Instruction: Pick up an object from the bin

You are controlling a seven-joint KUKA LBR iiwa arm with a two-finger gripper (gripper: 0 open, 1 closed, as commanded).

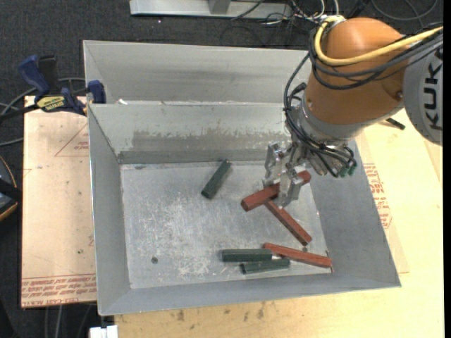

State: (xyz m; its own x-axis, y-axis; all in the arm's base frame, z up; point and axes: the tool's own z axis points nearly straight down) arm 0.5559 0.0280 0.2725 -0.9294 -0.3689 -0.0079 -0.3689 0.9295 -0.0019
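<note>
Gripper [284, 179] is pinching the red bar [255, 201] lying right of the bin's [106, 189] middle (jaws apparently closed round it) — grasping is looking done, lifting is not yet happening.

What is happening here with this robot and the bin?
The arm's gripper is low in the right half of the grey bin, around the middle of a red bar; whether it grips is unclear. A long red bar lies beside it. Another red bar and two dark green bars lie by the near wall.
</note>
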